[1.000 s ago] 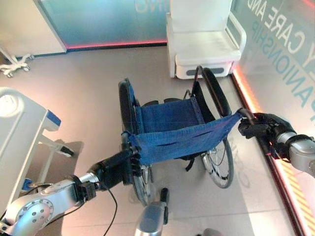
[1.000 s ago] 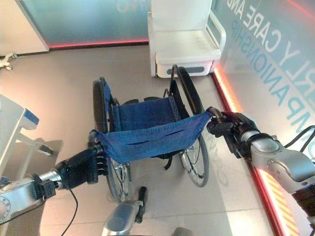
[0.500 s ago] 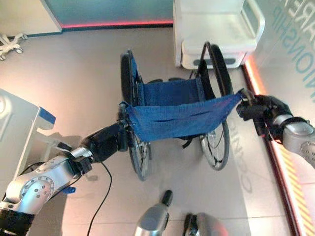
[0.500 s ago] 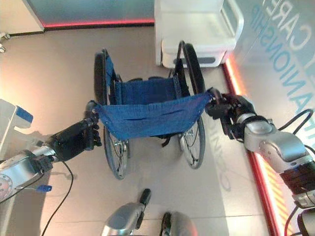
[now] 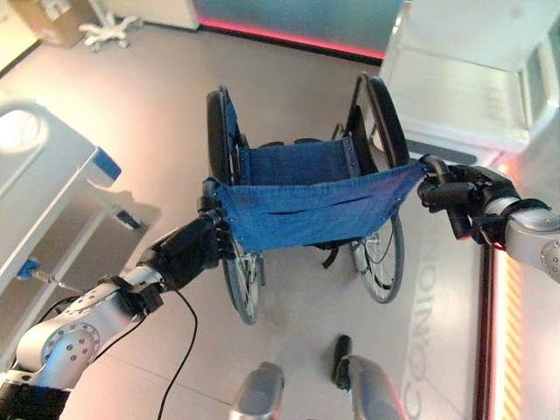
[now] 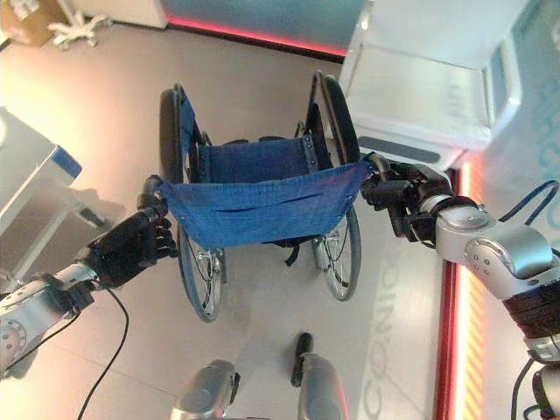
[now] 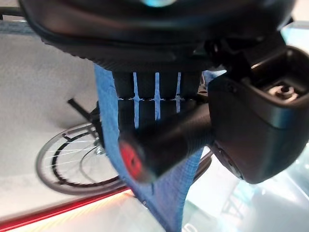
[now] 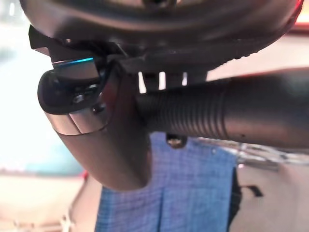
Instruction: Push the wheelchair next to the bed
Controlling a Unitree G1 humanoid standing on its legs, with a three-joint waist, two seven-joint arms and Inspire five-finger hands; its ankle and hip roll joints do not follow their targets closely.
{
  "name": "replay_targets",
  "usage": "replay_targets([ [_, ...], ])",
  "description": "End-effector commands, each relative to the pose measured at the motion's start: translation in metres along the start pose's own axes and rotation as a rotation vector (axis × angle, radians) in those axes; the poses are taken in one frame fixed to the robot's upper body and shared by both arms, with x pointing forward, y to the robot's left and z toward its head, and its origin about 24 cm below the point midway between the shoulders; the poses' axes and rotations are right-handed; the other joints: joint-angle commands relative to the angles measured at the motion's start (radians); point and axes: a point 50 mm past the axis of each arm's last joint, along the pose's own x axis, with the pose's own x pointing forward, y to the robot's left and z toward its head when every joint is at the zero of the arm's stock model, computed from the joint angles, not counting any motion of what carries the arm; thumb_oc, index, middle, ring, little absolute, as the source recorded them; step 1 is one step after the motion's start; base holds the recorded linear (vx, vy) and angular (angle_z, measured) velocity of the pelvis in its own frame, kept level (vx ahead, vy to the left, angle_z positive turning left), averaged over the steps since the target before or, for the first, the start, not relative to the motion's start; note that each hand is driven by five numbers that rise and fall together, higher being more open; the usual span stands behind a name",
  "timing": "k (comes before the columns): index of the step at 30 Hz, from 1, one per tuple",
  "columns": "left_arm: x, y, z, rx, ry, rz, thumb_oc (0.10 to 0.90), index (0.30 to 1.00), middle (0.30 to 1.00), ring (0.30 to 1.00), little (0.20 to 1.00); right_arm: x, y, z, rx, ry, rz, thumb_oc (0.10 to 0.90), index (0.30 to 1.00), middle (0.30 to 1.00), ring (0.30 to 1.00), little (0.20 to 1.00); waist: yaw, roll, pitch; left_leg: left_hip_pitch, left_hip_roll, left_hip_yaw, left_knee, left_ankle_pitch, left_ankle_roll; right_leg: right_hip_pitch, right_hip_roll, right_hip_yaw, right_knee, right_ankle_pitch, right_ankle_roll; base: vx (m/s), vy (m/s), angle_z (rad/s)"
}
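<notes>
A pale hospital bed with a white frame and blue corner caps (image 5: 52, 201) fills the left edge of the frame, its end slanting from upper left down to lower left. A white padded chair with raised sides (image 5: 472, 79) takes up the upper right corner. Between them, in the middle of the frame on the beige floor (image 5: 149, 96), stands the folding wheelchair with a blue fabric seat and backrest and black tyres (image 5: 306, 210), its back toward the robot and its front wheels pointing to the top of the picture; its right wheel is just beside the white chair, and it stands apart from the bed.

The left hand (image 5: 188, 254), at centre left, is curled round the wheelchair's black left push handle (image 7: 164, 145). The right hand (image 5: 464, 197), at centre right, is wrapped round the ribbed black right push handle (image 8: 217, 116). A white wheeled stand base (image 5: 105, 26) sits in the upper left corner.
</notes>
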Motion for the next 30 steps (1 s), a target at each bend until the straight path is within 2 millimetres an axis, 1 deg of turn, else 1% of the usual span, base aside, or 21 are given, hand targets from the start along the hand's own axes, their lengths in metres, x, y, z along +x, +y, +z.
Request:
replay_targets([
  [1,-0.019,0.004,0.040,0.093,-0.166,0.038,0.400,0.300,0.300,0.300,0.300,-0.016,0.051,0.038,-0.003,-0.209,0.347,0.400,0.300,0.300,0.300,0.300,0.055,-0.077,-0.123,-0.048,-0.100,0.152,0.141,0.162,0.170,0.147,0.032,0.026,-0.227,0.153,0.067,0.27,-0.186,0.07],
  [2,-0.019,0.004,0.040,0.095,-0.168,0.042,0.400,0.300,0.300,0.300,0.300,-0.016,0.053,0.038,-0.005,-0.210,0.352,0.400,0.300,0.300,0.300,0.300,0.061,-0.076,-0.115,-0.064,-0.101,0.155,0.133,0.150,0.175,0.161,0.039,0.029,-0.230,0.151,0.066,0.36,-0.195,0.12],
  [4,-0.023,0.006,0.046,0.099,-0.197,0.077,0.400,0.300,0.300,0.300,0.300,-0.020,0.062,0.043,-0.023,-0.233,0.387,0.400,0.300,0.300,0.300,0.300,0.094,-0.079,-0.093,-0.114,-0.108,0.186,-0.039,0.111,0.204,0.217,0.071,0.050,-0.245,0.137,0.072,0.35,-0.150,0.17],
  [5,-0.024,0.008,0.049,0.103,-0.205,0.089,0.400,0.300,0.300,0.300,0.300,-0.019,0.066,0.046,-0.024,-0.239,0.395,0.400,0.300,0.300,0.300,0.300,0.103,-0.078,-0.093,-0.117,-0.099,0.196,-0.126,0.118,0.208,0.225,0.084,0.053,-0.248,0.129,0.073,0.29,-0.086,-0.06],
  [7,-0.025,0.013,0.052,0.103,-0.215,0.109,0.400,0.300,0.300,0.300,0.300,-0.014,0.074,0.050,-0.021,-0.252,0.416,0.400,0.300,0.300,0.300,0.300,0.127,-0.065,-0.093,-0.121,-0.068,0.214,-0.343,0.173,0.194,0.257,0.124,0.050,-0.256,0.101,0.066,0.35,-0.049,-0.35],
  [9,-0.023,0.016,0.050,0.119,-0.223,0.142,0.400,0.300,0.300,0.300,0.300,-0.007,0.085,0.049,-0.018,-0.260,0.438,0.400,0.300,0.300,0.300,0.300,0.163,-0.045,-0.090,-0.160,-0.050,0.245,-0.592,0.277,0.160,0.326,0.178,0.054,-0.268,0.057,0.051,0.49,-0.040,-0.28],
  [10,-0.022,0.016,0.049,0.122,-0.226,0.149,0.400,0.300,0.300,0.300,0.300,-0.006,0.087,0.048,-0.019,-0.261,0.442,0.400,0.300,0.300,0.300,0.300,0.169,-0.043,-0.089,-0.169,-0.046,0.257,-0.631,0.291,0.157,0.344,0.187,0.058,-0.273,0.049,0.049,0.51,-0.024,-0.23],
  [11,-0.021,0.016,0.048,0.136,-0.235,0.167,0.400,0.300,0.300,0.300,0.300,-0.004,0.090,0.043,-0.018,-0.261,0.447,0.400,0.300,0.300,0.300,0.300,0.182,-0.034,-0.088,-0.180,-0.031,0.287,-0.728,0.336,0.143,0.385,0.210,0.062,-0.282,0.028,0.042,0.41,-0.009,-0.21],
  [13,-0.020,0.017,0.050,0.185,-0.263,0.222,0.400,0.300,0.300,0.300,0.300,-0.001,0.095,0.034,0.006,-0.264,0.453,0.400,0.300,0.300,0.300,0.300,0.194,-0.025,-0.091,-0.183,-0.016,0.330,-0.824,0.354,0.136,0.437,0.231,0.066,-0.281,-0.016,0.030,0.57,0.025,-0.23],
  [15,-0.020,0.020,0.054,0.212,-0.282,0.263,0.400,0.300,0.300,0.300,0.300,0.000,0.098,0.028,0.013,-0.264,0.453,0.400,0.300,0.300,0.300,0.300,0.200,-0.020,-0.097,-0.180,-0.013,0.361,-0.850,0.349,0.137,0.460,0.236,0.064,-0.261,-0.055,0.028,0.47,0.052,-0.12],
  [16,-0.020,0.022,0.060,0.209,-0.291,0.279,0.400,0.300,0.300,0.300,0.300,0.001,0.101,0.025,0.006,-0.265,0.460,0.400,0.300,0.300,0.300,0.300,0.200,-0.019,-0.107,-0.172,-0.015,0.370,-0.852,0.327,0.148,0.468,0.234,0.067,-0.238,-0.075,0.031,0.41,0.084,-0.08],
  [18,-0.022,0.025,0.073,0.195,-0.308,0.293,0.400,0.300,0.300,0.300,0.300,0.002,0.106,0.018,0.004,-0.262,0.483,0.400,0.300,0.300,0.300,0.300,0.203,-0.035,-0.128,-0.136,-0.038,0.356,-0.827,0.262,0.181,0.482,0.211,0.067,-0.156,-0.101,0.060,0.62,0.104,-0.09],
  [19,-0.022,0.027,0.082,0.189,-0.314,0.295,0.400,0.300,0.300,0.300,0.300,0.002,0.108,0.010,0.011,-0.253,0.491,0.400,0.300,0.300,0.300,0.300,0.209,-0.053,-0.148,-0.131,-0.058,0.358,-0.777,0.220,0.214,0.503,0.192,0.064,-0.090,-0.073,0.092,0.55,0.081,-0.08],
  [20,-0.021,0.027,0.083,0.192,-0.309,0.292,0.400,0.300,0.300,0.300,0.300,0.002,0.108,0.008,0.017,-0.250,0.489,0.400,0.300,0.300,0.300,0.300,0.214,-0.064,-0.155,-0.130,-0.068,0.359,-0.769,0.207,0.231,0.503,0.183,0.061,-0.046,-0.024,0.117,0.47,0.081,-0.07],
  [22,-0.018,0.029,0.084,0.205,-0.291,0.278,0.400,0.300,0.300,0.300,0.300,0.003,0.109,0.006,0.023,-0.246,0.476,0.400,0.300,0.300,0.300,0.300,0.221,-0.084,-0.172,-0.111,-0.091,0.357,-0.761,0.180,0.267,0.472,0.165,0.055,0.086,0.127,0.189,0.35,0.077,0.09],
  [24,-0.013,0.023,0.085,0.226,-0.270,0.241,0.400,0.300,0.300,0.300,0.300,0.002,0.108,0.012,0.024,-0.268,0.484,0.400,0.300,0.300,0.300,0.300,0.225,-0.071,-0.194,-0.058,-0.094,0.286,-0.771,0.162,0.284,0.365,0.197,0.070,0.361,0.288,0.260,0.52,0.064,0.39],
  [25,-0.013,0.022,0.086,0.226,-0.269,0.236,0.400,0.300,0.300,0.300,0.300,0.001,0.109,0.015,0.021,-0.273,0.487,0.400,0.300,0.300,0.300,0.300,0.219,-0.074,-0.191,-0.047,-0.104,0.277,-0.771,0.157,0.285,0.340,0.189,0.070,0.381,0.277,0.257,0.50,0.033,0.38],
  [27,-0.011,0.019,0.087,0.215,-0.263,0.203,0.400,0.300,0.300,0.300,0.300,0.000,0.112,0.022,-0.006,-0.291,0.497,0.400,0.300,0.300,0.300,0.300,0.200,-0.063,-0.194,-0.030,-0.129,0.228,-0.747,0.136,0.293,0.268,0.152,0.077,0.337,0.206,0.219,0.44,0.028,0.30],
  [28,-0.011,0.018,0.089,0.218,-0.262,0.184,0.400,0.300,0.300,0.300,0.300,0.000,0.112,0.024,-0.014,-0.294,0.491,0.400,0.300,0.300,0.300,0.300,0.198,-0.048,-0.199,-0.029,-0.128,0.211,-0.732,0.134,0.292,0.245,0.143,0.076,0.276,0.166,0.194,0.37,-0.022,0.31],
  [29,-0.013,0.018,0.091,0.220,-0.265,0.170,0.400,0.300,0.300,0.300,0.300,0.000,0.112,0.026,-0.019,-0.296,0.486,0.400,0.300,0.300,0.300,0.300,0.192,-0.050,-0.190,-0.028,-0.142,0.196,-0.711,0.123,0.292,0.242,0.127,0.071,0.227,0.131,0.181,0.38,-0.112,0.37],
  [30,-0.014,0.018,0.094,0.219,-0.274,0.145,0.400,0.300,0.300,0.300,0.300,0.001,0.111,0.029,-0.024,-0.298,0.470,0.400,0.300,0.300,0.300,0.300,0.191,-0.044,-0.184,-0.031,-0.144,0.172,-0.673,0.105,0.288,0.216,0.102,0.065,0.087,0.092,0.158,0.35,-0.200,0.51],
])
